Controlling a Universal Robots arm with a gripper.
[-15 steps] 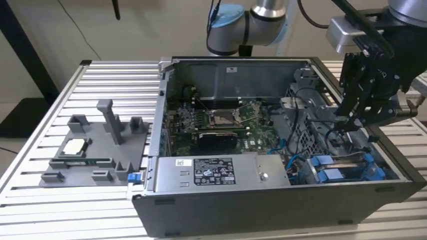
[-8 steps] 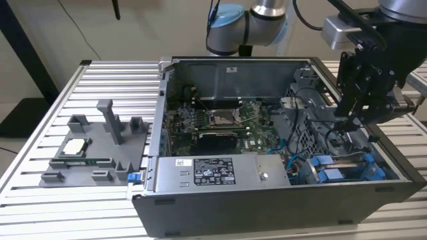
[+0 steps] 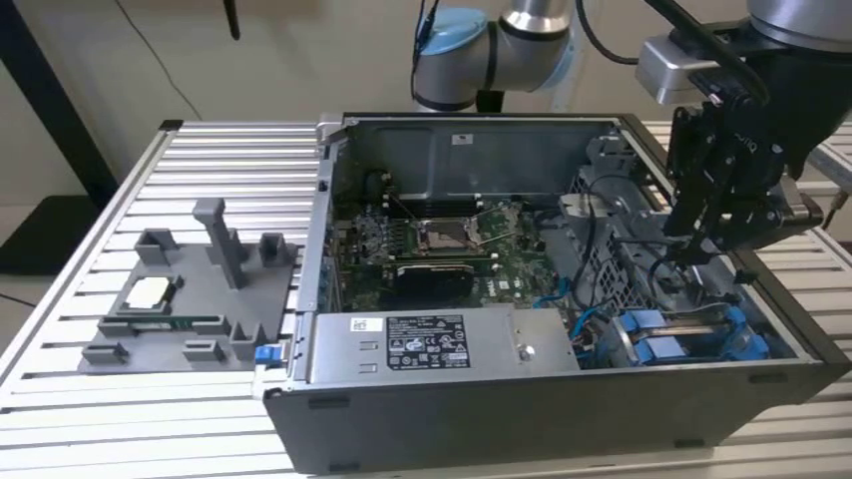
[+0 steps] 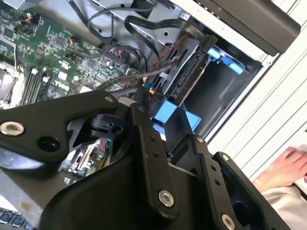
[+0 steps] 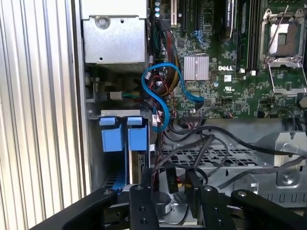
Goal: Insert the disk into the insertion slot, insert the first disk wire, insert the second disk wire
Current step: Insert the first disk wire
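Slatted metal table, open computer case | disk in insertion slot | gripper near, apart from it | grip: cannot tell

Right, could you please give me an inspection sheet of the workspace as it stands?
Surface: slatted metal table carrying the open computer case.
Job's things: insertion slot with blue clips, in the case's corner at the exterior view's right; what it holds cannot be told.
Clutter: grey fixture tray at the exterior view's left, holding small parts.
Grippers: end effector hangs inside the case, over the black cables near the slot.
Cables: blue cable looped beside the motherboard; the black ones cross the metal cage.
Surroundings: a person's hand beside the case in the second wrist view.
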